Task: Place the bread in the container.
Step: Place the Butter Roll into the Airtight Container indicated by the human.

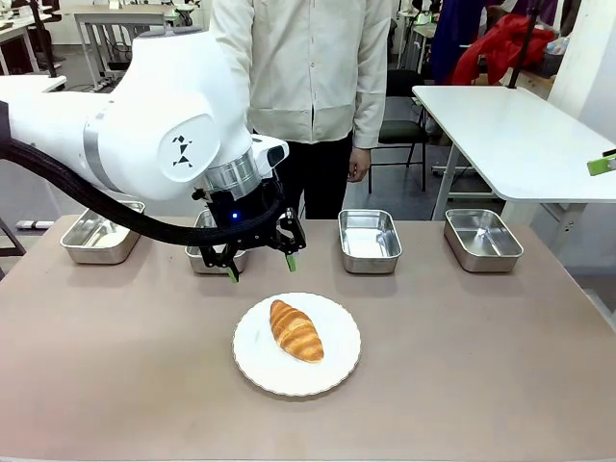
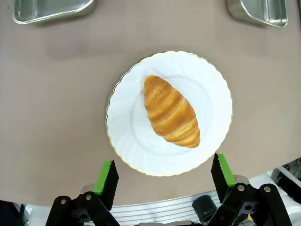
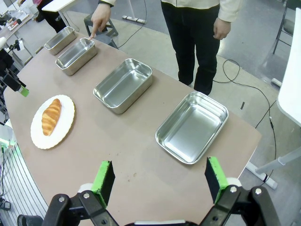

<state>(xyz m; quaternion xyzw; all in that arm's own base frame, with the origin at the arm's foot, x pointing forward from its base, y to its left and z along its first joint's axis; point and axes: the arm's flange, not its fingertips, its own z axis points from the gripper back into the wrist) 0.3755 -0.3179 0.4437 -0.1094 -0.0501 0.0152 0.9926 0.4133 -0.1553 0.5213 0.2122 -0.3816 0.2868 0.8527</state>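
The bread (image 1: 295,330) (image 2: 170,111) (image 3: 51,116), a golden-brown ridged roll, lies on a round white plate (image 1: 332,371) in the middle of the table. My left gripper (image 1: 260,262) (image 2: 164,172) hangs open just behind the plate, above the table, holding nothing. A row of steel pans stands along the far edge. The person's finger (image 3: 92,33) points at the rim of the second container from the left (image 3: 76,55), which my left arm partly hides in the front view (image 1: 207,255). My right gripper (image 3: 159,176) is open and empty, high over the table's right end.
The other pans sit at the far left (image 1: 103,233), right of centre (image 1: 370,239) and far right (image 1: 482,238). The person (image 1: 308,67) stands behind the table's middle. A white table (image 1: 510,135) stands at the back right.
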